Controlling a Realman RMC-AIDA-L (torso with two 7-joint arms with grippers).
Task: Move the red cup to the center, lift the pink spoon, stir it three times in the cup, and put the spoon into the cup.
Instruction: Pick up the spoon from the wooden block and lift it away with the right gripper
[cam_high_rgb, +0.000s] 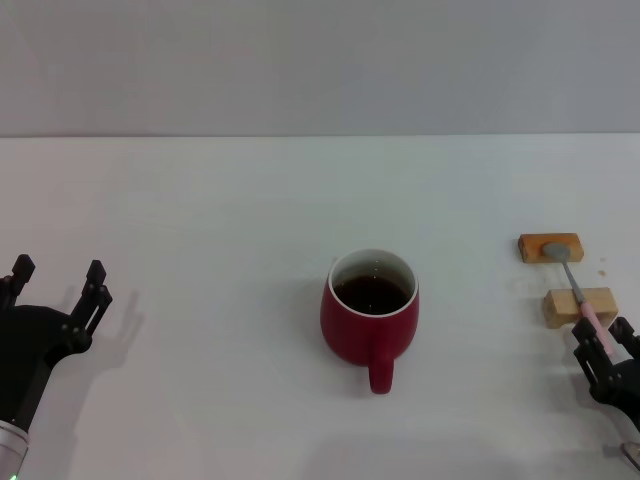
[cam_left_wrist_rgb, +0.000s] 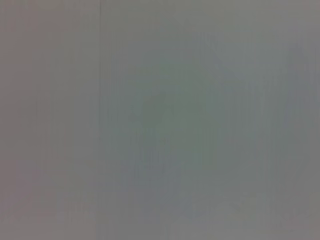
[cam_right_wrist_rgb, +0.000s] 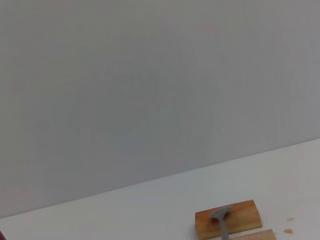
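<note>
The red cup (cam_high_rgb: 368, 320) stands at the table's middle, holding dark liquid, its handle toward me. The pink spoon (cam_high_rgb: 572, 278) lies at the right across two wooden blocks, silver bowl on the far block, pink handle toward me. My right gripper (cam_high_rgb: 604, 340) is low at the handle's near end, jaws open with the handle tip between them. My left gripper (cam_high_rgb: 57, 272) is open and empty at the left, well away from the cup. The right wrist view shows the spoon's bowl (cam_right_wrist_rgb: 220, 216) on the far block. The left wrist view shows only blank grey.
Two small orange-tan wooden blocks carry the spoon: the far block (cam_high_rgb: 550, 246) and the near block (cam_high_rgb: 578, 305), also in the right wrist view (cam_right_wrist_rgb: 229, 219). The white table (cam_high_rgb: 200, 200) ends at a grey wall at the back.
</note>
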